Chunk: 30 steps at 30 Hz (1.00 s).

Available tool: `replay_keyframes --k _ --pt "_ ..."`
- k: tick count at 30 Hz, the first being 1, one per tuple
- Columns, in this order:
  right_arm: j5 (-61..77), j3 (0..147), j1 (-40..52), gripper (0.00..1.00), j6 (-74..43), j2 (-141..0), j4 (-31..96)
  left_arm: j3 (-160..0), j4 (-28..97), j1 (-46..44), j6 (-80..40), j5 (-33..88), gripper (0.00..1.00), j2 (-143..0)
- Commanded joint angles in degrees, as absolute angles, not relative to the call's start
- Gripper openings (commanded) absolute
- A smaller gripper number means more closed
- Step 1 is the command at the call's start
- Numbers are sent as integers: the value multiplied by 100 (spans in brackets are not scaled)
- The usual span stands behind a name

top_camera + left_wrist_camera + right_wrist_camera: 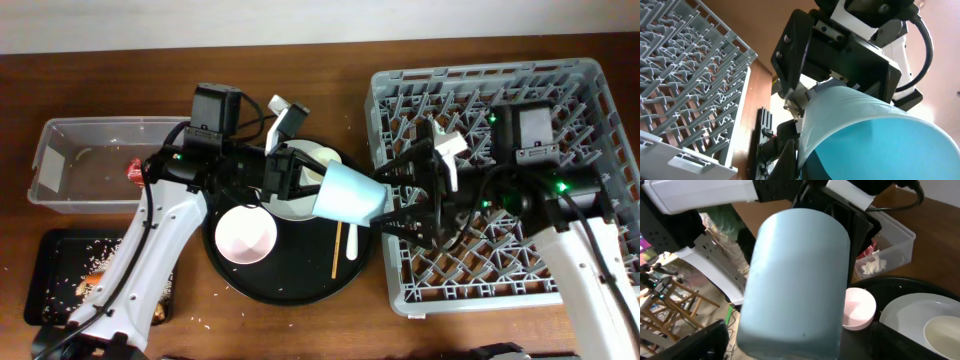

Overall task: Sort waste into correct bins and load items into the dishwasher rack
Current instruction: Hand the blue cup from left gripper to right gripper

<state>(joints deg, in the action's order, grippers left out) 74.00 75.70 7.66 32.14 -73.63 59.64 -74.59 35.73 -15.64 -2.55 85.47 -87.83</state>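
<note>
Above tabletop (250,335), between round black tray (300,290) and dishwasher rack (590,110) | light blue cup (350,192) held sideways | left fingers (303,178) clamped on it | right fingers (405,220) apart, straddling it

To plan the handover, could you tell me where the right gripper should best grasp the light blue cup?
Probably the outer wall near the narrow base, from the dishwasher rack side: the light blue cup lies sideways in mid-air, the left gripper holding its wide rim end, so the base end is free.

The wooden tabletop (300,330) carries a clear tub (90,165), a shallow black tray (40,246), a round black tray (290,282) and a grey rack (470,285).
</note>
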Motion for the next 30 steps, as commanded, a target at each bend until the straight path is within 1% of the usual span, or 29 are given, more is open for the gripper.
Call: replay_keyframes --k 1,2,3,5,8,11,13,14,17,19,22,24,27,28,30 --pt "7609 7614 1100 88 3262 -7561 5885 -7467 3555 -1577 -123 8571 0 -8796" --pt "7609 7614 1212 87 3262 -7594 5857 -7467 3555 -1577 -121 8571 0 -8796" --pt "7609 7614 1321 82 3260 -7614 5754 -7467 3555 -1577 -121 8569 0 -8796" --pt "7675 7614 1313 75 3258 -7614 5690 -7467 3555 -1577 -121 8569 0 -8796" --pt "7782 7614 1310 53 3258 -7614 5645 -7467 3557 -1577 -123 8416 0 -8796" --pt "7957 7616 1310 44 3227 -7612 5323 -7467 3568 -1577 -123 8418 0 -8796" --pt "7953 7618 1310 36 2923 -7612 5072 -7467 3736 -1579 -121 8414 0 -8796" --pt "7953 7618 1310 34 2718 -7612 4877 -7467 3929 -1579 -121 8259 0 -8796" --pt "7953 7620 1310 34 2602 -7612 4744 -7467 4506 -1605 -121 7601 1 -8796" --pt "7953 7620 1310 34 2425 -7612 4595 -7467 4600 -1667 -121 7596 1 -8796" --pt "7953 7620 1306 34 1564 -7612 3806 -7467 4731 -1850 -123 7516 3 -8796" --pt "7931 7620 1306 34 1553 -7612 3743 -7467 4853 -1859 -121 7516 3 -8796" --pt "7856 7620 1138 34 1468 -7612 3745 -7467 4847 -1658 -123 7365 19 -8796" --pt "7841 7620 950 34 1396 -7612 3754 -7467 4845 -1490 -123 7365 32 -8796" --pt "7629 7620 495 34 1096 -7603 3747 -7467 4829 -1188 -123 7293 46 -8796"
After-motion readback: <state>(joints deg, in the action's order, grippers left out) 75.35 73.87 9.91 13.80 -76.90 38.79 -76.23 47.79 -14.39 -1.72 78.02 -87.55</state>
